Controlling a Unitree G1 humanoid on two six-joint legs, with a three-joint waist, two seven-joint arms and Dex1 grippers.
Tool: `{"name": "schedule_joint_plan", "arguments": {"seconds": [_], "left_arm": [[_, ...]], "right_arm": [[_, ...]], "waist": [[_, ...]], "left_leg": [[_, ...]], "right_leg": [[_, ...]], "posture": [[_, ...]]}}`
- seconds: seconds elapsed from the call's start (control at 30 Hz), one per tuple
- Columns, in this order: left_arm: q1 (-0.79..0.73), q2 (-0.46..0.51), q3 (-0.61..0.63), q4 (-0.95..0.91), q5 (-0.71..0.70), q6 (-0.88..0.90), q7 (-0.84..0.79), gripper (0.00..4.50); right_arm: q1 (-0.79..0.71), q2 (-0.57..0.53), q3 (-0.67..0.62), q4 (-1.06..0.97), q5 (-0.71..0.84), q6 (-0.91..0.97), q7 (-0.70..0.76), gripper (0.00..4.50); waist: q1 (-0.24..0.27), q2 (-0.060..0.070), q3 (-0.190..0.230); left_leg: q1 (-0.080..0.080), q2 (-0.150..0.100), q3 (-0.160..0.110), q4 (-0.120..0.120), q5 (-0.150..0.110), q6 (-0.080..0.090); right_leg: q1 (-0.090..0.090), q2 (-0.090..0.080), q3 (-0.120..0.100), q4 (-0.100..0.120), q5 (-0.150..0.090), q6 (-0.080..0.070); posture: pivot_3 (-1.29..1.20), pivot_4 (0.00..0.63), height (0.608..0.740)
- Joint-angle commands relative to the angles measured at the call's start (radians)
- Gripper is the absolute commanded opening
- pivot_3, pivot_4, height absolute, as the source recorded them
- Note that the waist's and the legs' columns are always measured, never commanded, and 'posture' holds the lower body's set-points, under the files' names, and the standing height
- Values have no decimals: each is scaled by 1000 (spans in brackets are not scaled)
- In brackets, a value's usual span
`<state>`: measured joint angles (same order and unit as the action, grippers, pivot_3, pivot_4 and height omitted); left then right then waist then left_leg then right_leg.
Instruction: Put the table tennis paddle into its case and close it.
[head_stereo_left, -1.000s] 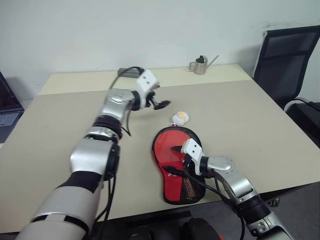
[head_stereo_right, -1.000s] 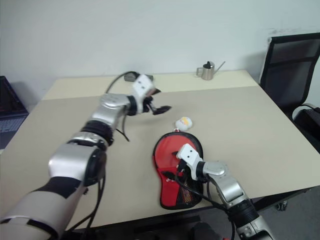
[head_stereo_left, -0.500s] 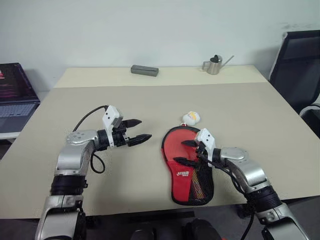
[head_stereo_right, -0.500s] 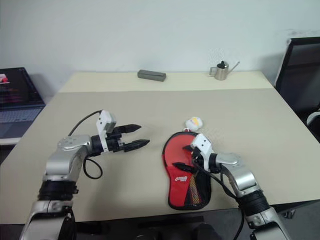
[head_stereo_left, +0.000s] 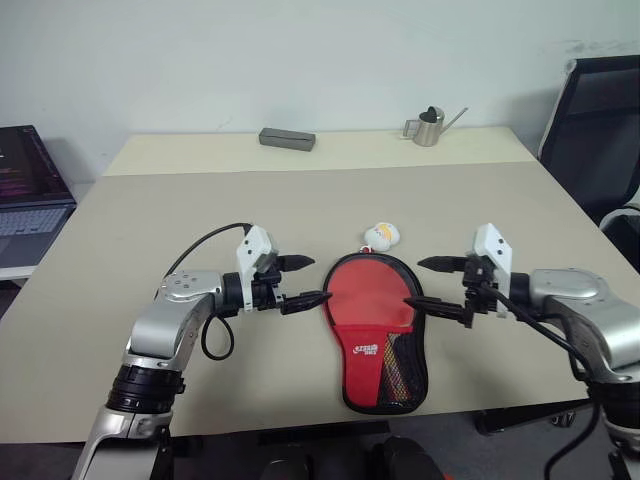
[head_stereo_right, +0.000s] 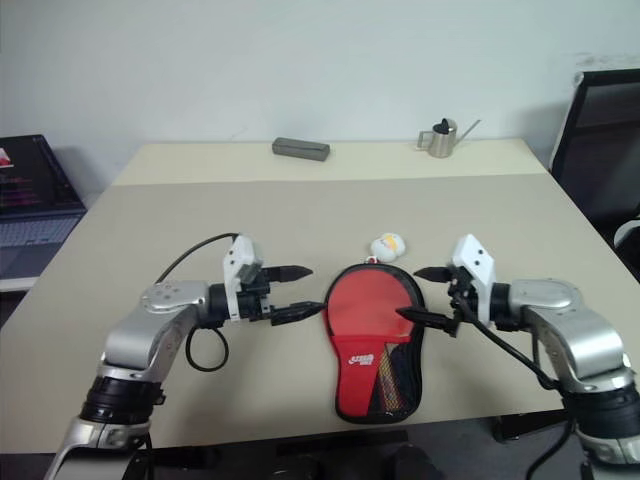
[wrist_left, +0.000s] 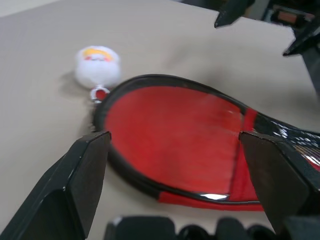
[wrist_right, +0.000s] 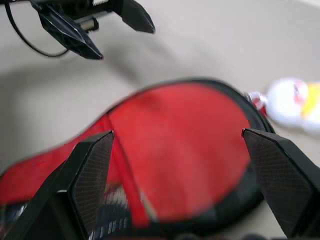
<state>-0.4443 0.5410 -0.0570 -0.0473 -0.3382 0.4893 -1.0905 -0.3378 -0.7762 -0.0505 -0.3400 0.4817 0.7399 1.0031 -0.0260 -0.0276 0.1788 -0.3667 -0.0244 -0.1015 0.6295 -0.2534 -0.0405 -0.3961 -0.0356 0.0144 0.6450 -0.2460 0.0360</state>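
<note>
The case (head_stereo_left: 377, 330) lies flat near the worktop's (head_stereo_left: 120, 260) front edge, about midway along it, its narrow handle end toward that edge and its round end pointing to the far side. It is red with black trim; a white logo sits on the red fabric at the neck, and a black mesh pocket covers the handle end. The round part shows a smooth red surface inside the black rim, so the table tennis paddle (wrist_left: 170, 135) appears to lie in the case, though its handle is hidden and where paddle face ends and fabric begins is hard to make out. The left gripper (head_stereo_left: 303, 281) hovers just beside the case's left rim, jaws released and empty; the right gripper (head_stereo_left: 430, 284) hovers over its right rim, jaws likewise spread. Just beyond the round end sits the small white-and-yellow duck charm (head_stereo_left: 381, 235). At the far edge lie a grey box (head_stereo_left: 287, 139) and a small metal watering can (head_stereo_left: 428, 127).
</note>
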Motion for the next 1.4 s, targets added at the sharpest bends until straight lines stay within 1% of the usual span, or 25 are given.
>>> {"name": "schedule_joint_plan", "arguments": {"seconds": [0.03, 0.13, 0.33, 0.47, 0.6, 0.8, 1.0, 1.17, 1.3, 1.4], "left_arm": [[-37, -20, -38, -12, 14, -55, 5, 4463], [-54, -51, -116, 11, 21, -87, -40, 4463], [-86, -129, -185, 123, 85, -201, -26, 4463], [-109, -197, -242, 205, 131, -285, -25, 4463], [-134, -250, -264, 281, 151, -324, -26, 4463], [-167, -316, -292, 349, 172, -365, -33, 4463], [-150, -339, -335, 436, 231, -412, -36, 4463], [-139, -338, -359, 548, 299, -502, -11, 4463], [-131, -329, -353, 614, 318, -554, -7, 4463], [-127, -324, -347, 634, 318, -562, -4, 4463]], "right_arm": [[34, -55, -69, -67, 56, 17, 25, 4500], [79, -80, -83, -87, 65, 11, 22, 4500], [83, -32, -73, -108, 97, 21, -34, 4500], [101, -46, -93, -100, 100, 10, -35, 4500], [98, -48, -103, -97, 105, 7, -52, 4500], [111, -35, -100, -119, 107, 4, -84, 4500], [115, -31, -111, -129, 114, 0, -109, 4500], [94, -34, -103, -118, 104, -14, -120, 4500], [43, -39, -115, -79, 104, -15, -126, 4500], [-3, -35, -116, -40, 100, -15, -133, 4500]], "waist": [[-1, 0, 0], [0, 0, 0], [-3, -1, 1], [2, -1, 1], [5, -1, 1], [3, -1, 1], [2, -1, 1], [3, 1, 0], [3, 2, -1], [1, 2, -4]], "left_leg": [[0, 0, 1, 0, 0, 0], [0, 0, 1, 0, 0, 0], [1, 1, 3, 0, 0, 0], [1, 0, 3, 1, 0, 0], [0, -1, 3, 1, 0, 1], [0, 0, 2, 1, 0, 1], [1, 0, 3, 1, 0, 1], [4, 0, 3, 1, 0, 1], [5, 0, 2, 2, 0, 1], [6, 0, 3, 2, 0, 1]], "right_leg": [[0, 0, 0, 0, 0, 0], [0, 0, 0, 0, 0, 0], [0, 1, 1, 0, 0, 0], [1, 1, 1, 0, 0, 0], [1, 0, 1, -1, 0, 1], [1, 1, 1, 0, 0, 1], [1, 1, 1, 0, 0, 1], [5, 1, 1, -1, 0, 1], [9, 1, 1, -1, 0, 2], [10, 1, 1, 0, 0, 3]], "posture": [[0, 150, 740], [0, 150, 740], [0, 150, 740], [0, 150, 740], [0, 150, 740], [0, 150, 740], [0, 150, 740], [0, 150, 740], [0, 150, 740], [0, 150, 740]]}}
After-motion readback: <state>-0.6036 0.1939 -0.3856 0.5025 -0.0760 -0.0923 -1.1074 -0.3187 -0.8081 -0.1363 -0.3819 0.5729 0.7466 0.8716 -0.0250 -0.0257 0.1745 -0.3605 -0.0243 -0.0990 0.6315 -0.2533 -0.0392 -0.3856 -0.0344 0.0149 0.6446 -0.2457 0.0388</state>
